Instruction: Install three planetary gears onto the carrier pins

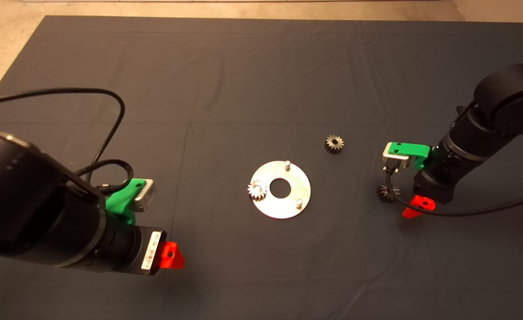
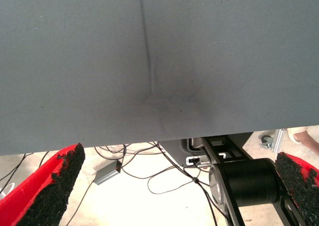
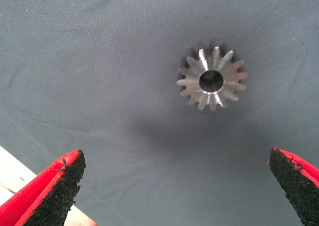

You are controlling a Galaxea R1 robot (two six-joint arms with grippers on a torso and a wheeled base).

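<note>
The shiny round carrier disc (image 1: 283, 212) lies mid-mat with two bare carrier pins (image 1: 287, 164) (image 1: 299, 203) standing on it. One silvery planetary gear (image 1: 257, 190) sits on the disc's left side, over the third pin. A dark gear (image 1: 334, 143) lies loose to the upper right of the disc. Another gear (image 1: 385, 193) (image 3: 212, 80) lies on the mat just beside my right gripper (image 1: 415, 205) (image 3: 174, 186). That gripper hovers over it, open, with nothing between its fingers (image 3: 50, 193). My left gripper (image 1: 172, 257) (image 2: 174, 186) is open and holds nothing at the mat's lower left.
Black cables (image 1: 110, 115) trail from both arms across the mat. The left wrist view shows the mat's edge (image 2: 149, 141), with floor, loose cables and a black robot part (image 2: 249, 181) beyond it.
</note>
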